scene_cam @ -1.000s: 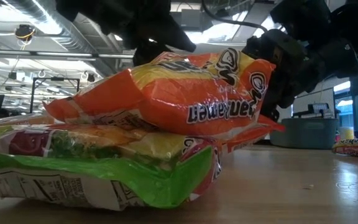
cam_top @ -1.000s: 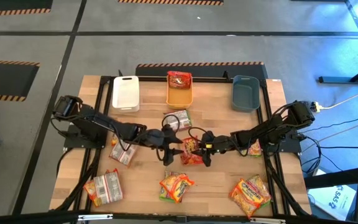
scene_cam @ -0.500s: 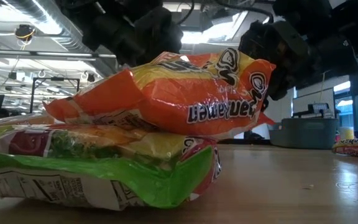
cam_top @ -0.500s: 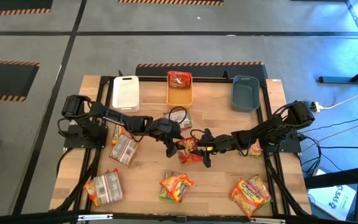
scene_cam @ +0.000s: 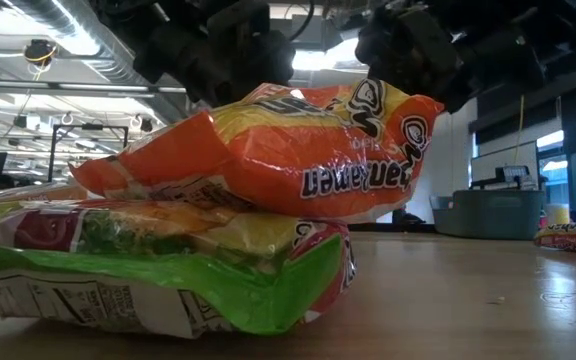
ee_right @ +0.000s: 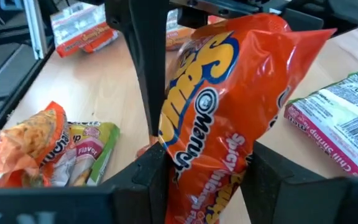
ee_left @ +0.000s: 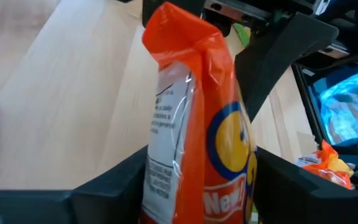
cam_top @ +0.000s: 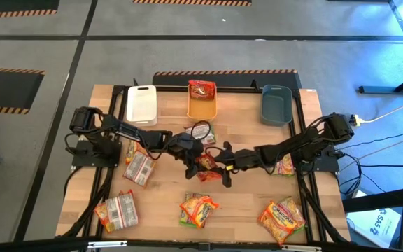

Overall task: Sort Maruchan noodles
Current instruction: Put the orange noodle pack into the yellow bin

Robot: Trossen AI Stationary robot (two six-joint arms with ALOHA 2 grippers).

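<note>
At the near edge of my wooden tabletop (cam_top: 250, 199) lie three heaps of crinkly plastic ramen packets: a silvery-backed pair (cam_top: 117, 210), an orange-over-green stack (cam_top: 199, 209), and an orange-yellow pair (cam_top: 283, 218). At mid-table both my claws meet on one red-orange crinkly ramen packet (cam_top: 206, 165). My right claw (cam_top: 224, 166) is clamped on one end of it, and its other end stands between the fingers of my left claw (cam_top: 196, 159), which flank it closely. A white-backed packet (cam_top: 139, 169) lies by my left arm, another orange one (cam_top: 283, 167) by my right. Farthest off stand the white plastic bin (cam_top: 141, 105), orange plastic bin (cam_top: 202, 100) and grey-blue plastic bin (cam_top: 276, 104).
</note>
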